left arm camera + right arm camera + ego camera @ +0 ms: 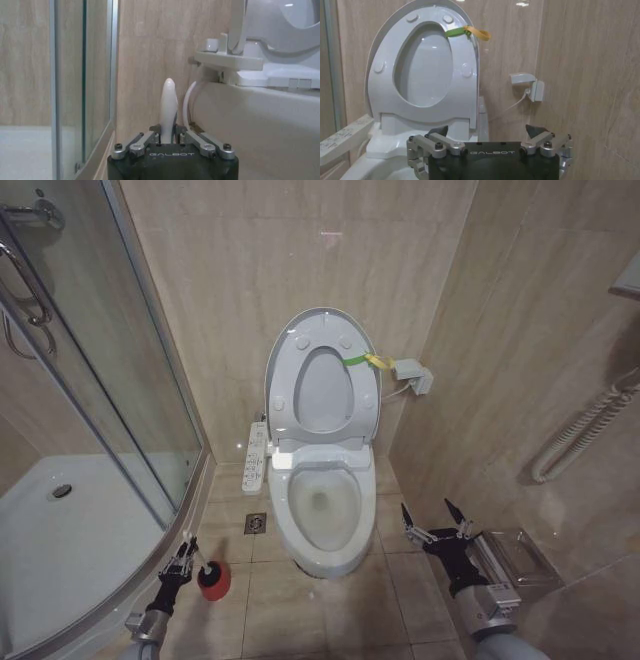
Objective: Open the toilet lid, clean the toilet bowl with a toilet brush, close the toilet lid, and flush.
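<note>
Step in hand: the large glossy white oval toilet lid (322, 345) stands upright against the wall together with the seat ring, so the opening looks done; I judge that putting the brush back down is the step now.
Left gripper: the left gripper (186, 555) is low on the floor, left of the toilet, its fingers pressed on the thin pale handle of the small toilet brush (208, 573), whose red round base sits on the tiles near the shower glass.
Right gripper: the right gripper (437, 525) hangs idle to the right of the toilet, fingers spread wide, holding nothing.
Bowl: the white elongated ceramic toilet bowl (322, 510) lies open, near the brush but apart from it.
Next move calls for: setting the brush down upright in its base, then opening the fingers to let go of the handle.
Hard to see: the bristle end is hidden inside the red base; whether the base is on the floor or still a little lifted I cannot tell; the flush button cannot be made out.
</note>
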You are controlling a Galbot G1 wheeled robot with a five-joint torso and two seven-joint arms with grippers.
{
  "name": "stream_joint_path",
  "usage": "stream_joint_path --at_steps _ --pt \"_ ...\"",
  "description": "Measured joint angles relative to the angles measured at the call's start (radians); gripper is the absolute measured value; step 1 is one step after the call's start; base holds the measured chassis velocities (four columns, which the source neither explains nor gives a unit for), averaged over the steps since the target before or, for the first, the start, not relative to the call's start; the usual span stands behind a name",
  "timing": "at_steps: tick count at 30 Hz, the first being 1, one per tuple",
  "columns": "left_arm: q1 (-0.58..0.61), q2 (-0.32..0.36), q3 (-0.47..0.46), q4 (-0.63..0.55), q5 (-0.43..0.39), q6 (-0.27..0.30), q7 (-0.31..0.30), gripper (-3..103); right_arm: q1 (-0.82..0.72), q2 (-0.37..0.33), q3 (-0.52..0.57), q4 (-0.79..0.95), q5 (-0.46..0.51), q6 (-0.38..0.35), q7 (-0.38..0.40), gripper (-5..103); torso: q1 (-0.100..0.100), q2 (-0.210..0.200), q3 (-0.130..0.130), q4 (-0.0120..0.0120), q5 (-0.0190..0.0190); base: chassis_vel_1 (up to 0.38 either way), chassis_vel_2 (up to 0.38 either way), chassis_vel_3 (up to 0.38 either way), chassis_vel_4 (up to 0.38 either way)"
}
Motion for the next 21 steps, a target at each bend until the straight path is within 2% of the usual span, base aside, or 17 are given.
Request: stream_joint_path --at_steps 21 --pt "0.023 -0.023 -0.011 0.032 0.005 0.000 -0.007 18 0.000 0.000 0.000 0.000 0.000 0.000 0.000 100 0.000 0.001 0.001 0.0000 0.0001 0.000 0.000 0.000 0.000"
